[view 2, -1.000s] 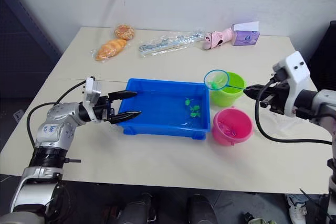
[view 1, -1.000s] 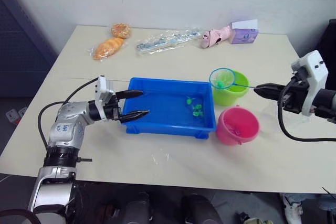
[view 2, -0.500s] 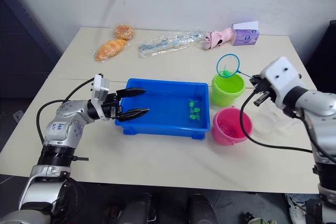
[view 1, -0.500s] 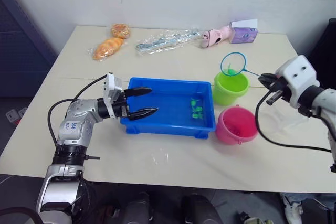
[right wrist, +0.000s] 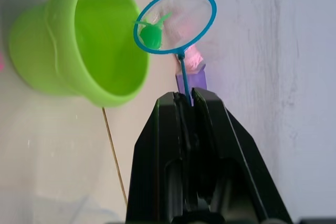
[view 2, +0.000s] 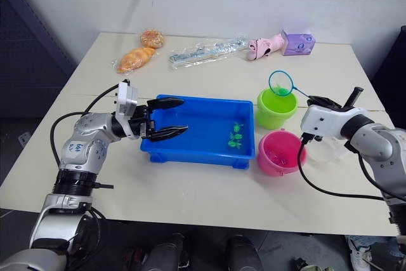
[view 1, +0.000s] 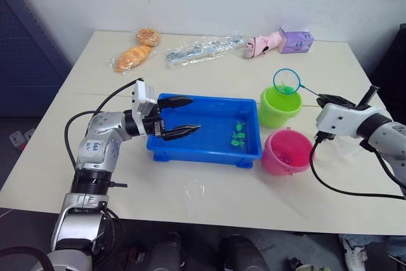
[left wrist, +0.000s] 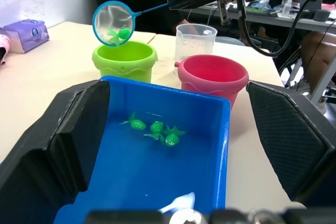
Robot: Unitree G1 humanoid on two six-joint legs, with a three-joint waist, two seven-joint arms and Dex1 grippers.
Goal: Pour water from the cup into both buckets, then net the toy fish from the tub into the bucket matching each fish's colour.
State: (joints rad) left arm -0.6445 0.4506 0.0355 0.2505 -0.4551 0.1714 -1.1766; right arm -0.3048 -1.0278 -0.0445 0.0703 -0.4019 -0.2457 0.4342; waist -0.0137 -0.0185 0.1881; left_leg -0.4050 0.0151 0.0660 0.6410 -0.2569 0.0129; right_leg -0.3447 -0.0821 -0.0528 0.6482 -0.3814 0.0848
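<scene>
Pinching thin blue net (right wrist: 176, 20) handle, right pincer (right wrist: 188, 99), round green bucket (view 1: 279, 107), left pincer (view 1: 183, 116) spread empty.

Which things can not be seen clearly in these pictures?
- Pink bucket: the eye views are too small to tell fish or water inside; in the left wrist view its rim hides the inside.
- Green bucket: inside hidden by its wall in the left wrist view.
- Clear cup: water level not readable.

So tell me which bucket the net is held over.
The lime green bucket: the net hangs above it, while the pink bucket sits nearer the robot.
</scene>
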